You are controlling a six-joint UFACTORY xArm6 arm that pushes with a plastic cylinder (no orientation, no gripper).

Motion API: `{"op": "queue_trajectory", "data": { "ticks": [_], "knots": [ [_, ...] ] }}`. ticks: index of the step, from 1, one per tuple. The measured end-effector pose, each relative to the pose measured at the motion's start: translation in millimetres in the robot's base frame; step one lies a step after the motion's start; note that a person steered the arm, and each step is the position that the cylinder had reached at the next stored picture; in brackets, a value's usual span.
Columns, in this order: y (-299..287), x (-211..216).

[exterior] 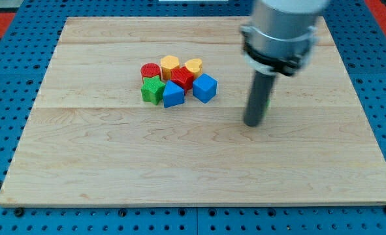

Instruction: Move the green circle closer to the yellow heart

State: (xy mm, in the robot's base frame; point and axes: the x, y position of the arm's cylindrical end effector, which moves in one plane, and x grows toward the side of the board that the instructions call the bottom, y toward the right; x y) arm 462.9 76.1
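Green circle (270, 102): I can make out only a thin sliver of green at the right edge of the rod, just above my tip (253, 123). The rest is hidden behind the rod, so I cannot confirm its shape. It sits in the right half of the counter (179, 163), well apart from the other blocks.

The yellow heart (193, 66) lies at the upper right of a tight cluster left of centre, towards the view's top. Beside it on the left is a yellow block (170, 64) with a rounded or many-sided outline, and left of that a red cylinder (151, 70). A red star (183, 78) sits just below the two yellow ones. Along the cluster's lower edge, from left to right, are a green star (153, 90), a blue block (173, 94) and a blue cube (204, 87).

My tip rests on the wood to the right of the cluster, clear of the blue cube and right next to the green sliver.

No fingers show on this arm. It ends in the plain dark rod under a grey cylindrical housing (281, 29), so I cannot tell of any being apart or together.

A blue pegboard (3, 98) surrounds the counter.
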Motion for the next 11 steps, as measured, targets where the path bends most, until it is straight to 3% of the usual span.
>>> {"op": "queue_trajectory", "data": {
  "ticks": [1,2,3,5,7,8,10,11],
  "knots": [
    [21.3,-5.1],
    [79.6,48.1],
    [108.6,25.8],
    [7.1,-85.4],
    [75.1,-166.9],
    [-2.2,-183.6],
    [10.1,-131.6],
    [12.9,-171.6]
  ]
}}
